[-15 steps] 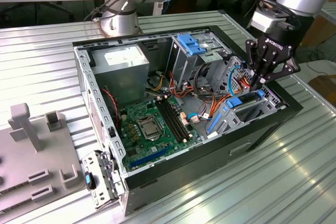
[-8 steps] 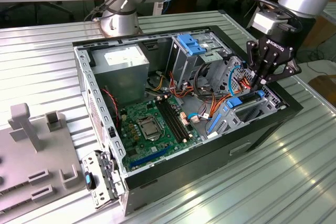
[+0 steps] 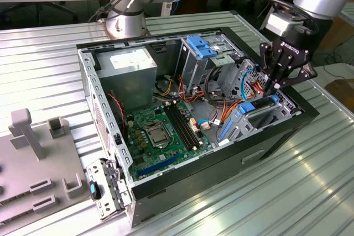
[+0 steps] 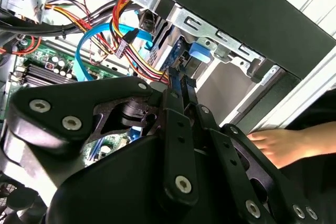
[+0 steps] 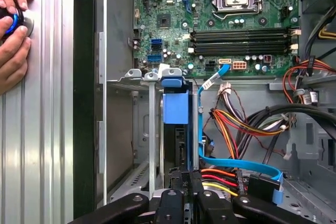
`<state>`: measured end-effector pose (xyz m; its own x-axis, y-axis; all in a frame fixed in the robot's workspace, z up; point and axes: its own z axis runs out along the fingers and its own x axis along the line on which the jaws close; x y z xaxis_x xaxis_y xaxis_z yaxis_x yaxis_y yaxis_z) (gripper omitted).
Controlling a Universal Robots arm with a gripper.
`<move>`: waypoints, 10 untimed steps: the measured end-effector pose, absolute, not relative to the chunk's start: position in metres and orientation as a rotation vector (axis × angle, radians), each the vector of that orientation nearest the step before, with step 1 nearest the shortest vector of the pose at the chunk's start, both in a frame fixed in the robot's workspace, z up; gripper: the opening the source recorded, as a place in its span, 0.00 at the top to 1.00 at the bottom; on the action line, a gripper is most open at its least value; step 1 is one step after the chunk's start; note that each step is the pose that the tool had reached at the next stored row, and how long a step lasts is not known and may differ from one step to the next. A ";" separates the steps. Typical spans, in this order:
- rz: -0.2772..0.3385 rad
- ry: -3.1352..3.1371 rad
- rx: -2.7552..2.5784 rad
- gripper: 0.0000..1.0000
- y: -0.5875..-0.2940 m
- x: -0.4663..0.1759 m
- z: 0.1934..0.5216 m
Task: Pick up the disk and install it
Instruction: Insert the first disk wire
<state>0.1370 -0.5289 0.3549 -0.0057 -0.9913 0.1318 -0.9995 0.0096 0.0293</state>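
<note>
Exterior view: the gripper (image 3: 275,88) stands over the bay (image 3: 271,119) in the case's (image 3: 221,161) corner at the exterior view's right, clamped on the cable plug beside the disk (image 3: 250,106), edge-on in that bay. Installing looks in hand; seating it needs the disk square to the bay walls. White lettering marks the gripper. Second wrist view: 2 fingers (image 4: 179,124) pinch the plug on the coloured wires. First wrist view: the disk lies between grey walls, near the motherboard (image 5: 226,24).

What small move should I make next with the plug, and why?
Probably ease the plug a little deeper, straight into its socket. In the first wrist view the disk stands edge-on between the guides of the grey drive cage, with the gripper closed on the cable plug by its near edge. Hold the line: a blue cable runs close beside it.
</note>
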 end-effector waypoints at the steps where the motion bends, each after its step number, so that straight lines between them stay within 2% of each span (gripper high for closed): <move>1: 0.096 -2.155 2.136 0.83 -0.530 0.137 0.355; 7: 0.045 -2.184 2.155 0.83 -0.541 0.137 0.355; 10: 0.040 -2.190 2.154 0.83 -0.544 0.137 0.355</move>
<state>0.1370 -0.5438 0.3550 -0.0156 -0.9976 0.0675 -0.9994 0.0176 0.0301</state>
